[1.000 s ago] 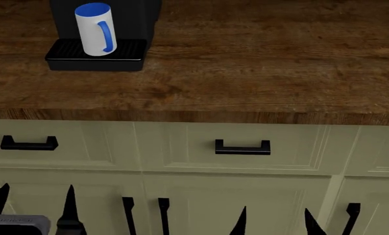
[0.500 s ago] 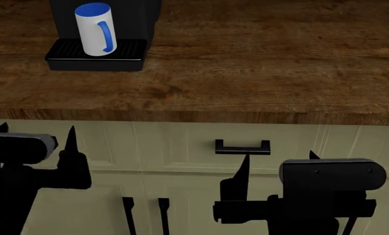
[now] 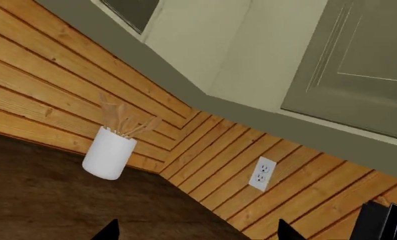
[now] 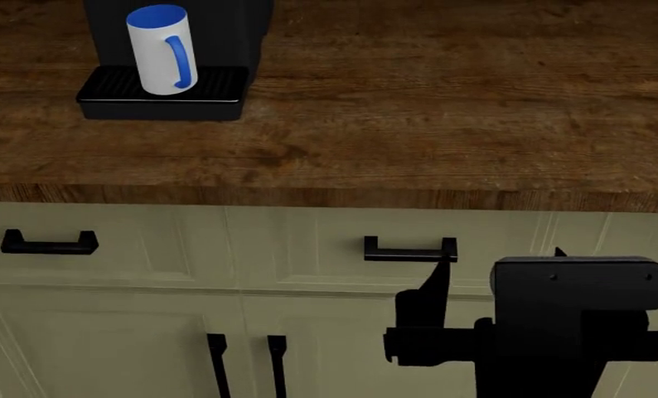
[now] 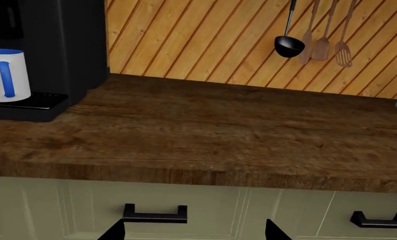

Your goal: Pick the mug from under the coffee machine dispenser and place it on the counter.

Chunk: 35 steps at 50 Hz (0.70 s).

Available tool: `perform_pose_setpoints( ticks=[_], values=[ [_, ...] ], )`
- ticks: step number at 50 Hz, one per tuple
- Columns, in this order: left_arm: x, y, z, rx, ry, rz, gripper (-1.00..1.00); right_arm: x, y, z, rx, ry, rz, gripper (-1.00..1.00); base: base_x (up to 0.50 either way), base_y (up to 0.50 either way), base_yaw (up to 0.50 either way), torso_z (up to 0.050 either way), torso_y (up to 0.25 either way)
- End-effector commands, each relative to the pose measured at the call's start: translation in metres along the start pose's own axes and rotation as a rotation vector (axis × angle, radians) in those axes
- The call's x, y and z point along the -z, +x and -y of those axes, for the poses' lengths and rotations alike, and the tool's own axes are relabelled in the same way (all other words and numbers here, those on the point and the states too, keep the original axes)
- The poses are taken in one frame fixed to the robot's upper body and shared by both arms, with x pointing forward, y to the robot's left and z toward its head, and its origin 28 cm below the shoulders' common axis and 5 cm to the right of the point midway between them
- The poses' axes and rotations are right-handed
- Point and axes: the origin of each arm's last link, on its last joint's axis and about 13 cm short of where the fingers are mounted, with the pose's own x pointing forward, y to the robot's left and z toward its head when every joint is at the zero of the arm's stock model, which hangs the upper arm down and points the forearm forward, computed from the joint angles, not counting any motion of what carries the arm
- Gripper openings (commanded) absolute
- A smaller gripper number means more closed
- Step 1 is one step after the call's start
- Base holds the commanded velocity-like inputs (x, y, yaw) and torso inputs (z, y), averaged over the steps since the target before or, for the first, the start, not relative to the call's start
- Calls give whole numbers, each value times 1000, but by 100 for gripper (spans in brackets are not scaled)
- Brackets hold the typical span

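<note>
One gripper in head view: right gripper [image 4: 493, 265], fingers apart, empty, low before drawers. Left gripper [image 3: 195, 231] tips also spread, facing backsplash. Mug [image 4: 161, 50] upright on drip tray [image 4: 220, 89] under coffee machine dispenser [image 5: 58, 45]. We judge approach step; next we raise, reach across counter [image 4: 418, 108] toward mug.

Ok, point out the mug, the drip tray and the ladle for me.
mug [image 4: 157, 51], head view, on its white side wall.
drip tray [image 4: 220, 84], head view, on the ribbed top right of the mug.
ladle [image 5: 288, 46], right wrist view, on its black bowl.
</note>
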Motion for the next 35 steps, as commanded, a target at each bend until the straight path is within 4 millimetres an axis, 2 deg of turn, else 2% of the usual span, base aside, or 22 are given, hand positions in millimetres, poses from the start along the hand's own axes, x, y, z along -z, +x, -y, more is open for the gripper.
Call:
perform_pose_setpoints(
  ticks=[1, 3, 12, 23, 25, 31, 35],
  values=[
    [-18, -7, -14, -160, -54, 258, 100, -7, 1, 4, 19, -18, 24, 100, 367, 367, 0, 0, 0],
    [-11, -5, -11, -120, -8, 228, 100, -11, 10, 3, 1, -1, 28, 100, 369, 74, 0, 0, 0],
    [-8, -3, -10, -117, 2, 191, 100, -12, 9, 0, 4, -37, 22, 100, 295, 281, 0, 0, 0],
    [-8, -3, -10, -116, 7, 199, 100, -17, 7, 3, 13, -45, 29, 100, 280, 493, 0, 0, 0],
    [-10, -4, -10, -112, 11, 213, 100, -19, 6, 4, 18, -43, 36, 100, 234, 500, 0, 0, 0],
    [-20, -17, -9, -58, 14, 410, 100, -18, 6, 6, 31, -41, 35, 100, 240, 500, 0, 0, 0],
    [-17, -13, -8, -62, 13, 352, 100, -17, 8, 5, 32, -53, 33, 100, 239, 500, 0, 0, 0]
  ],
)
